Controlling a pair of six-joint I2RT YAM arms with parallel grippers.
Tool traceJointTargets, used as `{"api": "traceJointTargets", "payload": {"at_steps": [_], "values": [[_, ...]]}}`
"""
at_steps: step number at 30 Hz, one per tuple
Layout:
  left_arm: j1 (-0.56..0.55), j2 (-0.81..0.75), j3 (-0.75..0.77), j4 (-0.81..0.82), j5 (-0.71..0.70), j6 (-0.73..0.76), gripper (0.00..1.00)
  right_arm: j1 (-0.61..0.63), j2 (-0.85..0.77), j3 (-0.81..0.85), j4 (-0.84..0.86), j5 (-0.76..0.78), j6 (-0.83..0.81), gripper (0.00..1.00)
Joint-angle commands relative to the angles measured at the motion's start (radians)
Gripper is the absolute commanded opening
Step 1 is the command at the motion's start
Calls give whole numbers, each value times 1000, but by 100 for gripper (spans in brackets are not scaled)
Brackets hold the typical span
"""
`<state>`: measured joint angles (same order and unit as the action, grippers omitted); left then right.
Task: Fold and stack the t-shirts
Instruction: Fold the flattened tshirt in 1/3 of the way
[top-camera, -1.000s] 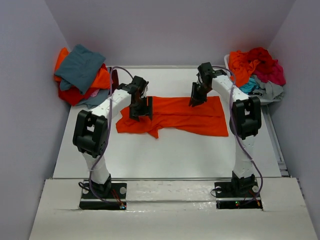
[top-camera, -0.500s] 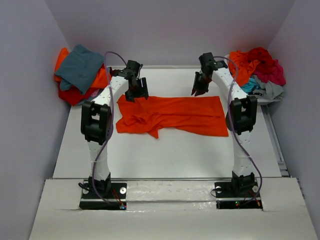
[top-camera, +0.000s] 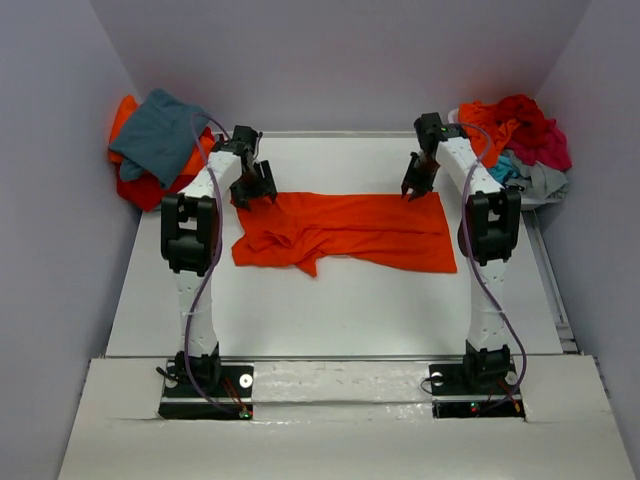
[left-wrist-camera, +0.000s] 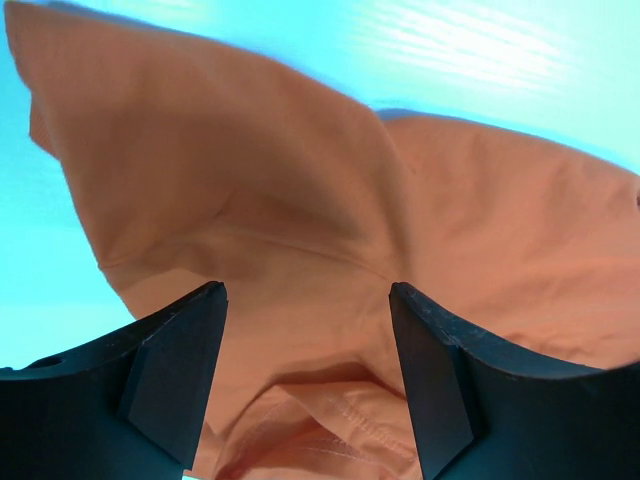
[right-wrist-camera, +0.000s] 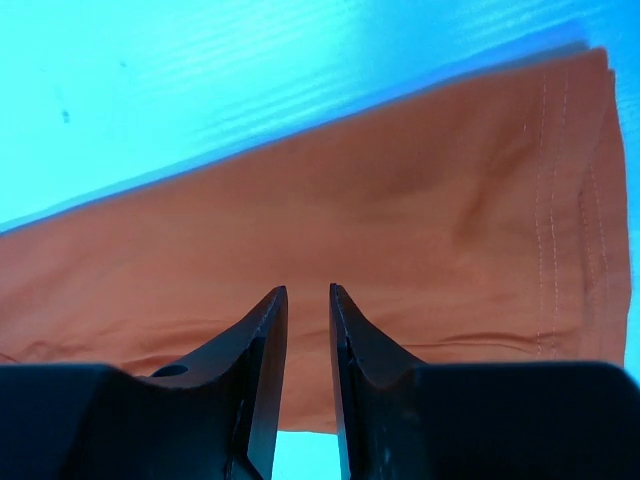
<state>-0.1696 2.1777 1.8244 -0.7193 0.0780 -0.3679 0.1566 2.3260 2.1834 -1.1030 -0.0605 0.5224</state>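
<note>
We log the bright orange cloth t-shirt (top-camera: 345, 230) lying part-folded on the white surface (top-camera: 330, 300), left fingers (left-wrist-camera: 170, 370) spread wide above its left end, right fingers (right-wrist-camera: 255, 390) nearly pinched on nothing, with a folded stack (top-camera: 160, 140) done and a tangled heap of shirts (top-camera: 510, 130) left.

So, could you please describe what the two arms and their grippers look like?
The left arm and right arm have white links, bulky black joints and looping purple cables. The left gripper and right gripper each have two black wedge-shaped fingers.
</note>
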Motion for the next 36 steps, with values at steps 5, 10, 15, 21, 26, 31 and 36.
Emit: {"api": "traceJointTargets", "payload": {"at_steps": [5, 10, 15, 21, 26, 31, 36], "values": [[5, 53, 73, -17, 8, 9, 77, -5, 3, -111, -6, 56, 47, 29], [5, 88, 91, -23, 8, 9, 77, -14, -8, -163, 5, 126, 74, 30], [15, 117, 119, -34, 2, 6, 77, -34, 10, -160, 6, 139, 91, 30], [24, 195, 217, -75, 3, 4, 78, -55, 142, -18, -35, 100, 87, 30], [33, 260, 295, -97, 6, -5, 78, -78, 234, 136, -66, 68, 64, 30], [51, 289, 341, -72, 9, -11, 80, -98, 268, 187, 4, -5, 44, 30], [51, 327, 410, -52, 29, -5, 85, -108, 240, 134, 129, -16, 4, 30]]}}
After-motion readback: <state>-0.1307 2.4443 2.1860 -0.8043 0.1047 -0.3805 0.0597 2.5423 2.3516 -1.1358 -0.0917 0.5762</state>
